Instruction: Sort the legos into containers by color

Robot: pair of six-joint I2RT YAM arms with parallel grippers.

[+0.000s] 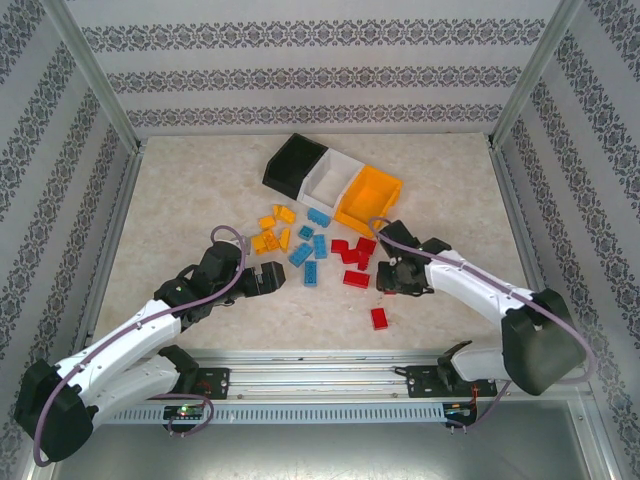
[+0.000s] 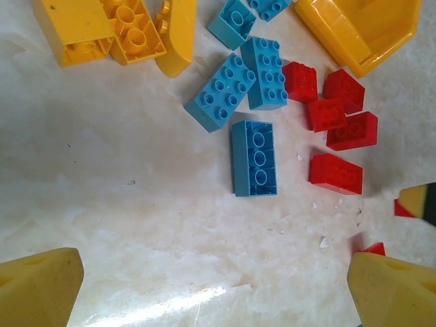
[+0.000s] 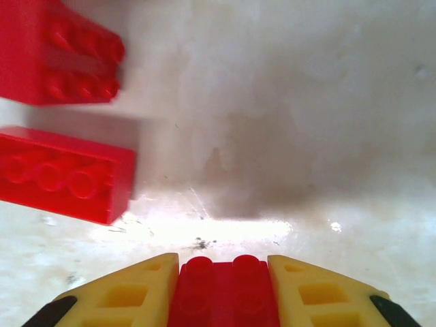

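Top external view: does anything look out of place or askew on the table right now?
Only minor things. One red brick lies alone near the front edge, apart from the red cluster. The row of bins sits diagonal to the table edges. Nothing looks spilled or damaged.

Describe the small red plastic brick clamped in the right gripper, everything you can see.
The small red plastic brick is glossy, two round studs showing toward the wrist camera. It sits squarely between the right gripper's yellow fingers, both pressed against its sides. The frame edge cuts off its near part. Whether it touches the pale marbled table cannot be told.
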